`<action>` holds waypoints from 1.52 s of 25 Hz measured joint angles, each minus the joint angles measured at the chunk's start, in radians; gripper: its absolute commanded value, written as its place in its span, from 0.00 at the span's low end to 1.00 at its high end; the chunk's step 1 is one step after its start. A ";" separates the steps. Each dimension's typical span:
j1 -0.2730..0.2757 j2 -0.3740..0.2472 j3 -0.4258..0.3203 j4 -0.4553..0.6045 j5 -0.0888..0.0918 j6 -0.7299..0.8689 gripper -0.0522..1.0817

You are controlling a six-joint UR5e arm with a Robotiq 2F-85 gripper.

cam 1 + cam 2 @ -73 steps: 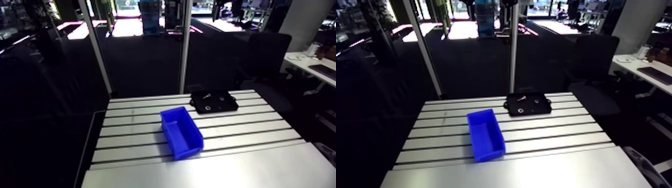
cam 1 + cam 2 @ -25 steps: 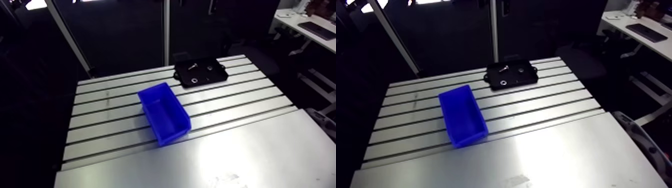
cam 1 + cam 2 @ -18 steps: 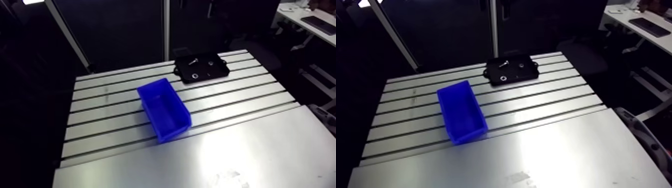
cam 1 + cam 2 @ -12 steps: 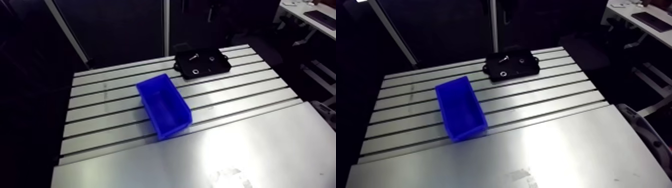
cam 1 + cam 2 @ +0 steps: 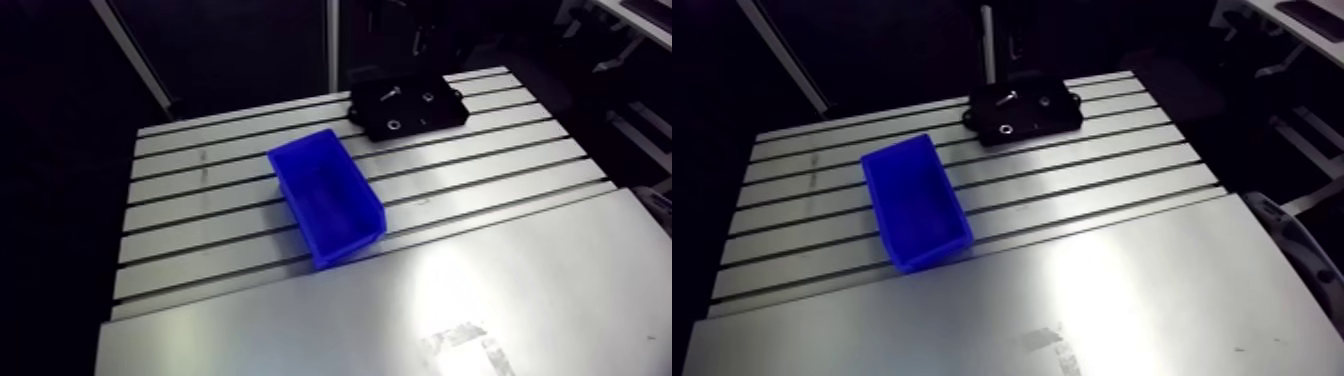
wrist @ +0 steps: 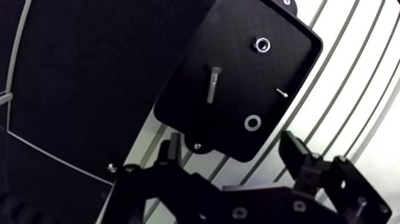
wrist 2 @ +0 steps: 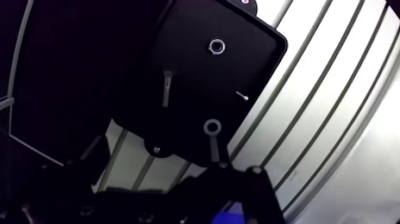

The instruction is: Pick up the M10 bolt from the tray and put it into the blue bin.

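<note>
M10 bolt (image 6: pixel 213 84) ungrasped in tray (image 6: pixel 250 77) at counter (image 5: pixel 480 290) far edge, jaws open above; pick and blue bin (image 5: pixel 325 200) drop left.

The arm view looks from high up and well away from the tray (image 5: pixel 450 115), slanting down across the table (image 5: pixel 500 290), with the blue bin (image 5: pixel 350 245) on the near side of the tray. The wrist view is close over the tray and faces almost straight down on it. Both share the tray and the slots just beside it.
</note>
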 measured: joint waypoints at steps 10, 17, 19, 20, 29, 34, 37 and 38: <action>-0.016 0.029 0.027 -0.065 -0.001 0.007 0.32; -0.026 0.045 0.037 -0.088 -0.001 0.010 0.34; -0.027 0.050 0.042 -0.092 -0.001 0.015 0.35; -0.027 0.052 0.044 -0.094 -0.001 0.017 0.35; -0.027 0.073 0.063 -0.123 -0.002 0.027 0.37; -0.026 0.085 0.064 -0.133 -0.001 0.037 0.37; -0.025 0.094 0.064 -0.135 -0.001 0.049 0.38; -0.025 0.097 0.064 -0.135 -0.001 0.052 0.38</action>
